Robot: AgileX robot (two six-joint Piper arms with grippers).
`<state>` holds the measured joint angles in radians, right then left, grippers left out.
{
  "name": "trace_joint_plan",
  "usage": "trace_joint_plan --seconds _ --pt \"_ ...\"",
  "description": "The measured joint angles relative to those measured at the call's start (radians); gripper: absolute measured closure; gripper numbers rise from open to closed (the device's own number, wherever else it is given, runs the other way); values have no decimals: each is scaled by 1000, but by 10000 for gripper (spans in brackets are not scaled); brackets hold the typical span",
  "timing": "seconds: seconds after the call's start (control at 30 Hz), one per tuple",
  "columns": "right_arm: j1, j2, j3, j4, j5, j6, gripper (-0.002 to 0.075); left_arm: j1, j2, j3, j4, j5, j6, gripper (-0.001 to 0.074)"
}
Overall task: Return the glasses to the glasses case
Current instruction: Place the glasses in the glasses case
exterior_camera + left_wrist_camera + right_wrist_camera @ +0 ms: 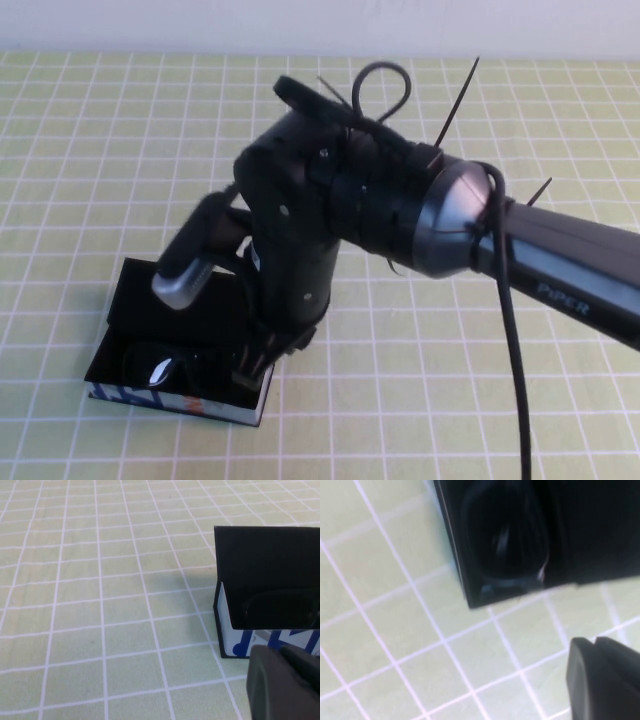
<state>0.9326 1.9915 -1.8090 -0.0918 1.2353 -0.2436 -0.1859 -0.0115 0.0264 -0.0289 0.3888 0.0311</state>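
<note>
the glasses (160, 368) lie lengthwise inside the open glasses case (125, 295); the right end effector (262, 362), pressed together and empty, hovers at the case's right end. left end effector (285, 685): cannot tell.

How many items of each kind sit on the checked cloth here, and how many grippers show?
Glasses case, black, lid open: 1
Glasses, dark, lying inside the case: 1
Right gripper, shut, at the case's right end: 1
Left gripper, beside the case's patterned side: 1
Total: 4
</note>
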Motion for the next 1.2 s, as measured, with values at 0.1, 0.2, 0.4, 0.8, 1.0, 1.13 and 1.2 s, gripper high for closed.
trace_joint_plan --seconds 0.1,0.2,0.4,0.8,1.0,1.13,1.2 --pt "-8 20 25 19 0 8 737 0 0 0 2 0 0 738" --pt "-9 38 27 29 -4 9 737 0 0 0 2 0 0 738" --pt "-9 78 29 57 -6 9 737 0 0 0 2 0 0 738" --pt "-9 97 32 66 -31 9 737 0 0 0 2 0 0 738" --pt "-9 97 32 76 -91 10 737 0 0 0 2 0 0 738" --pt "-9 100 32 78 -100 12 737 0 0 0 2 0 0 738" --pt "-9 106 32 78 -105 12 737 0 0 0 2 0 0 738"
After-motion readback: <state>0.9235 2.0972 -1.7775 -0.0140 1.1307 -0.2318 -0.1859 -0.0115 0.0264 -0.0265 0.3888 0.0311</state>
